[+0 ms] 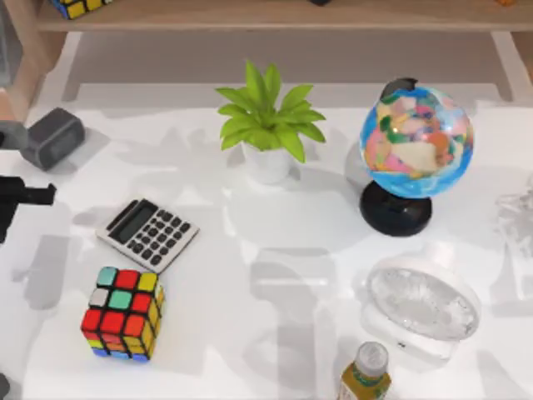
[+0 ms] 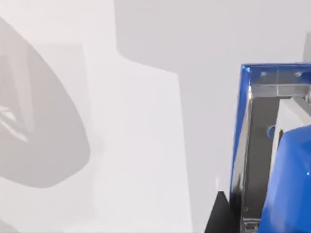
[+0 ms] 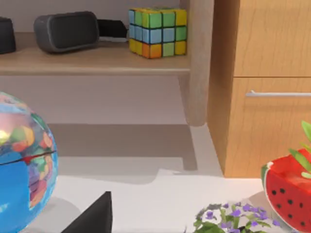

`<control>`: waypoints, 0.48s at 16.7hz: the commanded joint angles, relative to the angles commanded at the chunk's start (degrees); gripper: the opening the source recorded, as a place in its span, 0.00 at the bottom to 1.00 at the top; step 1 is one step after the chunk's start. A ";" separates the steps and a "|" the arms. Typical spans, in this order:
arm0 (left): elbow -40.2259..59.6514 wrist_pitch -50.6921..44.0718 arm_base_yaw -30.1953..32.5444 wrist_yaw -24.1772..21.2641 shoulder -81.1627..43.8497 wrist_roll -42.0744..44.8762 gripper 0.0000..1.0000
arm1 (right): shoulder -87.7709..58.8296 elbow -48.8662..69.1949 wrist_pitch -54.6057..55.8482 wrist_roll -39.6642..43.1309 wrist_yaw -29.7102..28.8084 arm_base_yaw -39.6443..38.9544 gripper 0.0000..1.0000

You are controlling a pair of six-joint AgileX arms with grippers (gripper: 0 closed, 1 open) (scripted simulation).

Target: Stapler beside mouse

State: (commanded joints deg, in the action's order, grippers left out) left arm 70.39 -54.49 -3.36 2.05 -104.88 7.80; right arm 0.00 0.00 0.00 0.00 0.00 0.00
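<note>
1. The stapler [image 2: 286, 160] is seen close up in the left wrist view. It is bright blue, with a shiny silver metal part inside its blue edge. It lies on the white table [image 2: 146, 145]. Where it sits on the table cannot be told from the top view.
2. No words or labels can be read. The calculator [image 1: 147, 234] has dark keys, but the marks on them are too small to read. A bottle [image 1: 365, 374] with a yellow label is seen at the near edge; its writing cannot be read.
3. A green plant [image 1: 268, 117] is held in a white pot [image 1: 268, 163] at the far middle of the table. A red pot painted like a watermelon [image 3: 287, 189] is seen in the right wrist view, with green leaves in it.
4. The left arm [image 1: 21, 197] is seen at the left edge of the table. It cannot be told if its fingers are apart or together.
5. A colourful puzzle cube [image 1: 122, 312] sits near left, and a globe [image 1: 415, 140] sits far right.
</note>
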 joint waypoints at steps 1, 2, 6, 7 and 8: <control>-0.73 0.42 0.55 0.38 0.94 -0.18 0.00 | 0.00 0.00 0.00 0.00 0.00 0.00 1.00; -1.37 0.94 0.89 0.64 1.74 -0.29 0.00 | 0.00 0.00 0.00 0.00 0.00 0.00 1.00; -2.77 3.10 0.97 1.32 3.38 -0.45 0.00 | 0.00 0.00 0.00 0.00 0.00 0.00 1.00; -3.01 3.57 0.85 1.34 3.33 -0.33 0.00 | 0.00 0.00 0.00 0.00 0.00 0.00 1.00; -3.20 4.00 0.73 1.21 3.11 -0.16 0.00 | 0.00 0.00 0.00 0.00 0.00 0.00 1.00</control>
State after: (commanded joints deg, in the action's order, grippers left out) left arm 67.19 -50.49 -2.63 3.27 -101.76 7.64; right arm 0.00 0.00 0.00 0.00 0.00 0.00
